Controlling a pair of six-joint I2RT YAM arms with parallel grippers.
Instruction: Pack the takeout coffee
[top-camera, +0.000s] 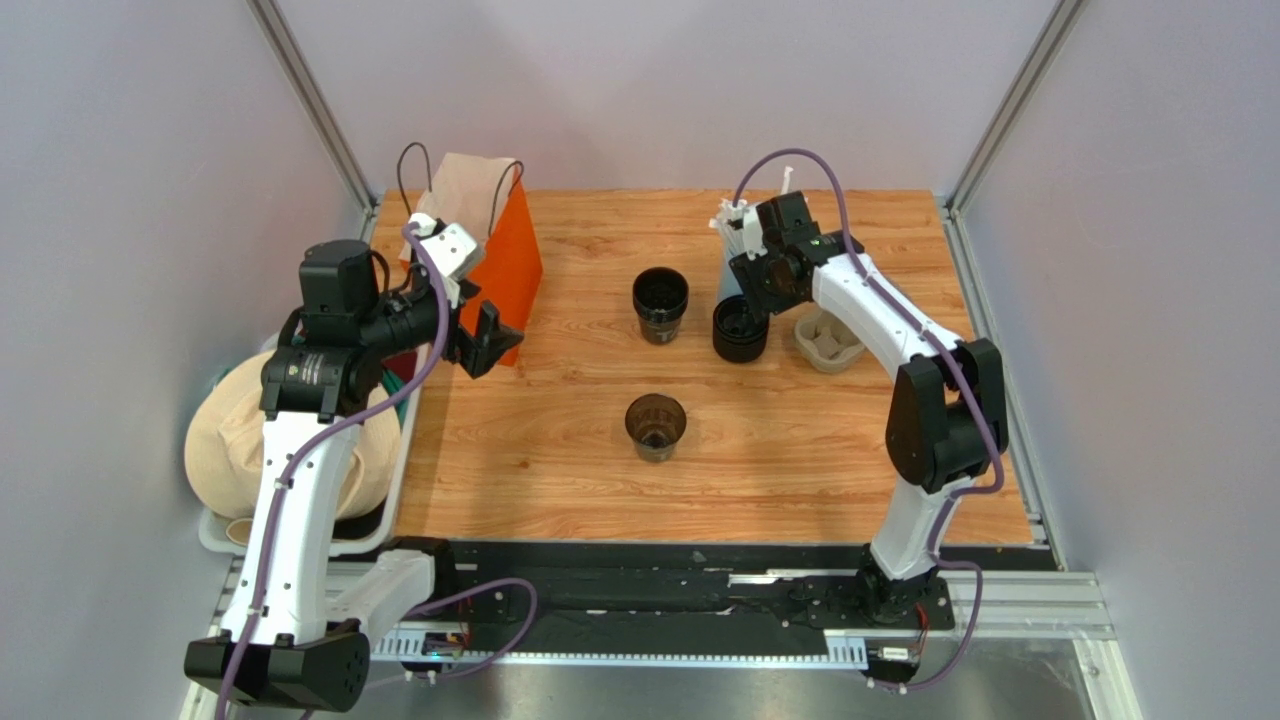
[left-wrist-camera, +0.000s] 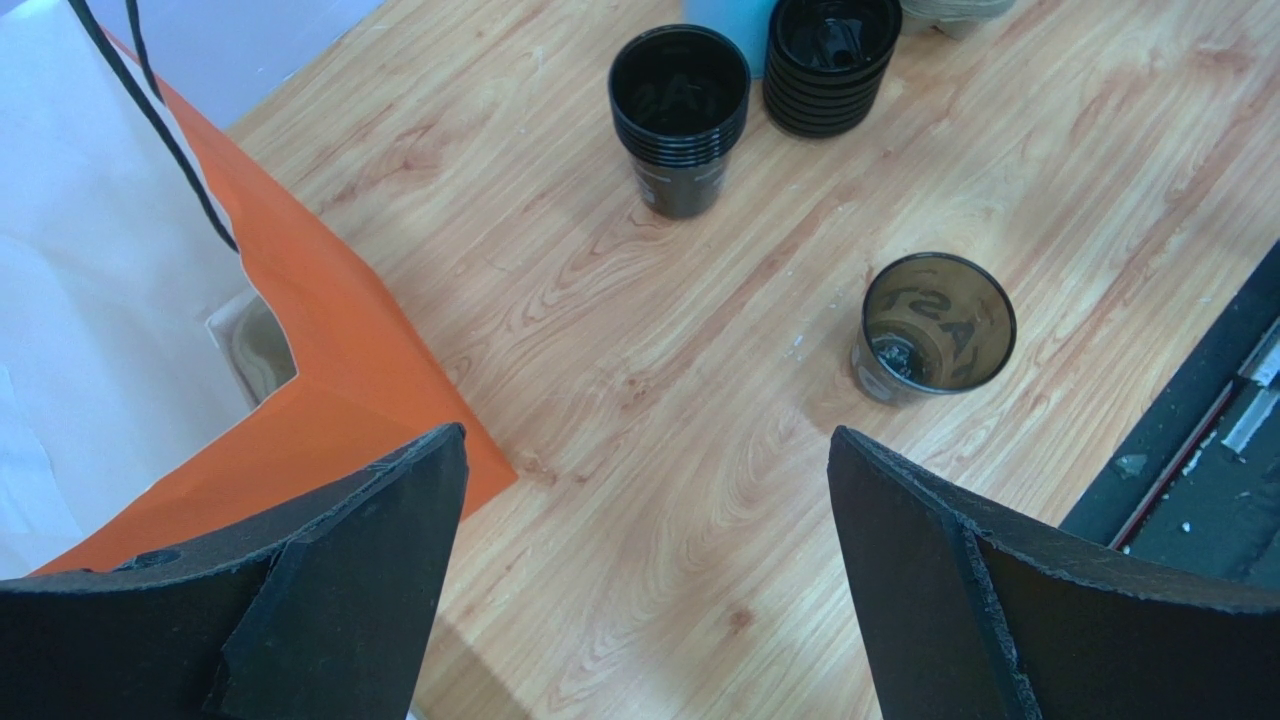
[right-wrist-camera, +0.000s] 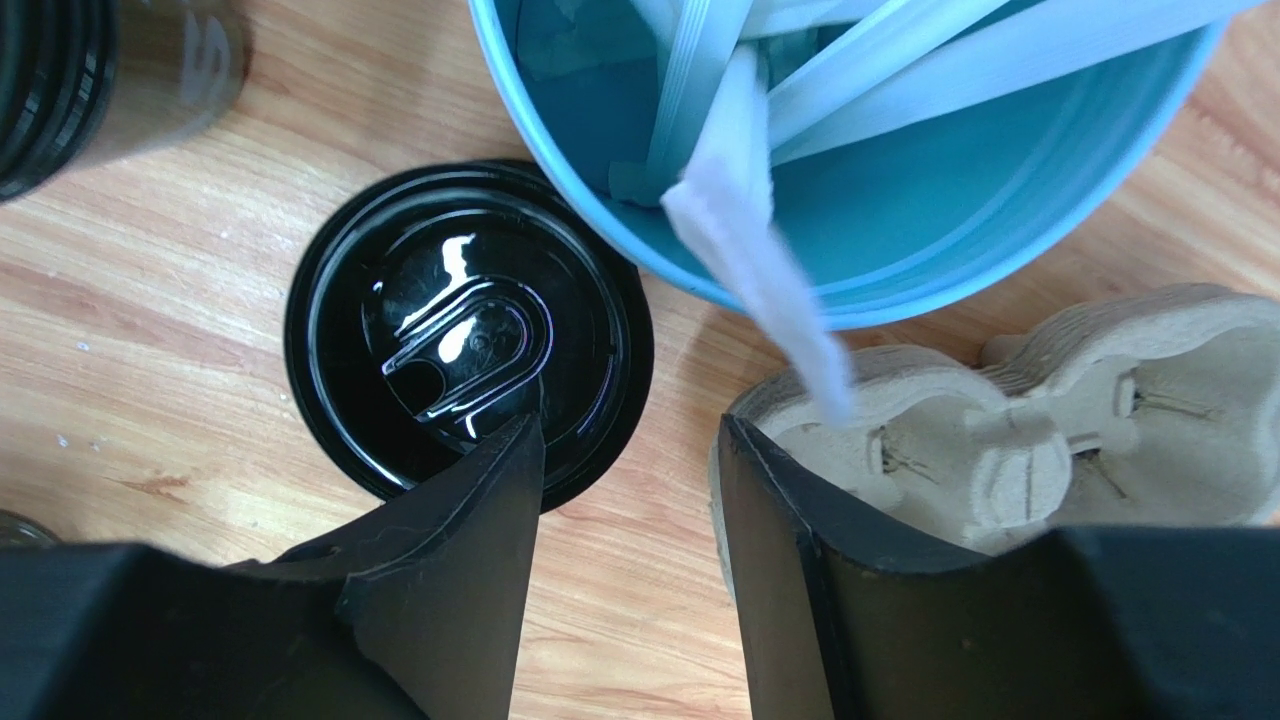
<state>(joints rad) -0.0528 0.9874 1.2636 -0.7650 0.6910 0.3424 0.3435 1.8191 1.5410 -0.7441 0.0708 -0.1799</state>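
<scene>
Top view overlooks the whole bench; left wrist sees the black lid stack from afar, right wrist from close above; all 3 share it.

Lab test cell: grey partition walls, aluminium frame rails.

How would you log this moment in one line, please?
right gripper open over lid stack rim | left gripper open beside bag | cup unlidded, mid-table

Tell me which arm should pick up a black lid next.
Right. The right hand hangs just above the stack of black lids, beside the blue straw cup. The left hand sits open by the orange bag, far from the lids.
</scene>
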